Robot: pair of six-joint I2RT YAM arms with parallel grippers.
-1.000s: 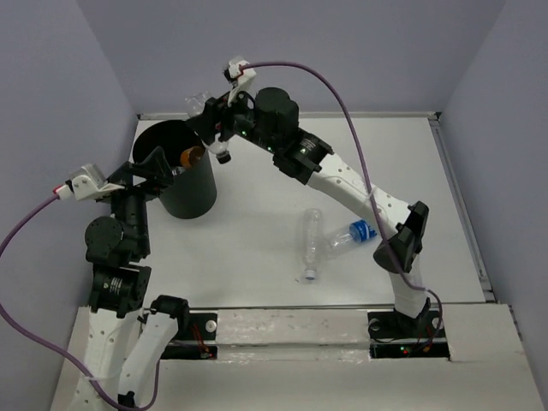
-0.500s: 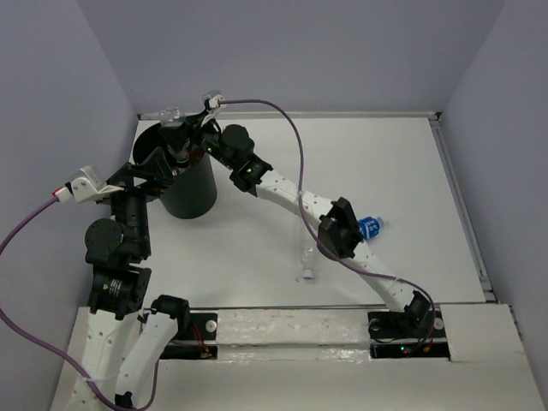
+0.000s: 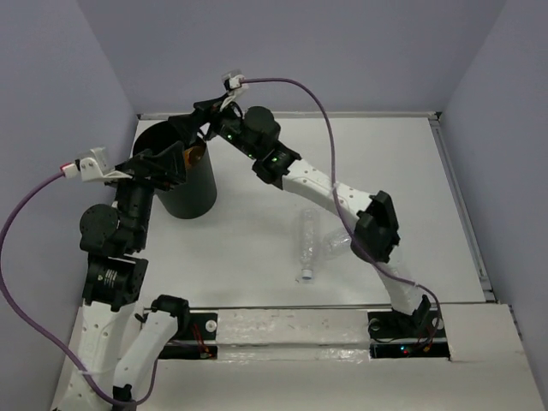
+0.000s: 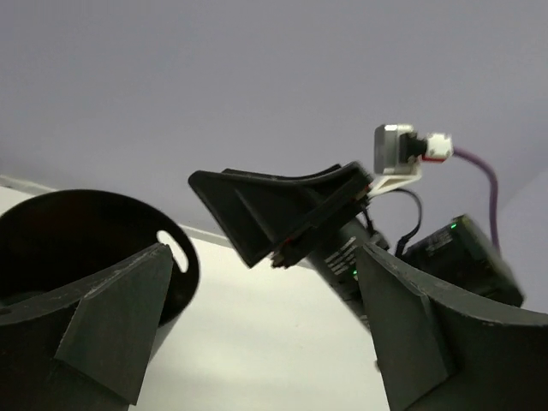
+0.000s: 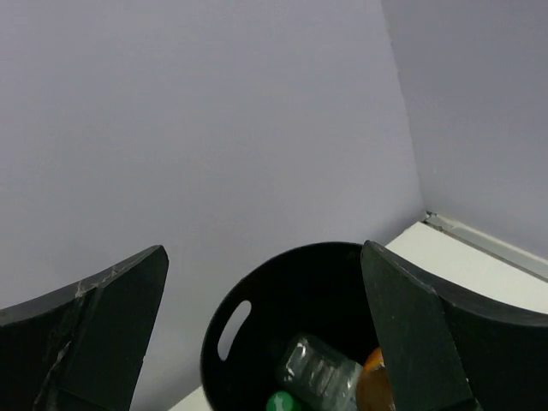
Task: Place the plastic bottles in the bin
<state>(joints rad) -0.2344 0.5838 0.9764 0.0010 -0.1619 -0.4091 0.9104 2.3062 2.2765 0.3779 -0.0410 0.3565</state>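
The black bin [image 3: 193, 197] stands at the table's far left. My right gripper [image 3: 190, 130] hangs open above its mouth, nothing between the jaws. Looking down from the right wrist, the bin [image 5: 282, 291] holds a clear bottle [image 5: 325, 372] with a green cap beside an orange bottle [image 5: 373, 390]; the orange bottle [image 3: 195, 156] also shows from above. My left gripper [image 3: 164, 165] is open and empty at the bin's near rim. One clear bottle [image 3: 306, 241] lies on the table. Another bottle [image 3: 336, 243] lies mostly hidden behind my right forearm.
Grey walls close the table at the back and both sides, with a raised rail [image 3: 458, 197] along the right edge. In the left wrist view the bin's rim [image 4: 86, 224] is at left and the right gripper's fingers [image 4: 282, 214] pass close overhead.
My right gripper swung over the bin with a clear bottle, then opened; the bottle now lies in the bin. The left arm shifted slightly.
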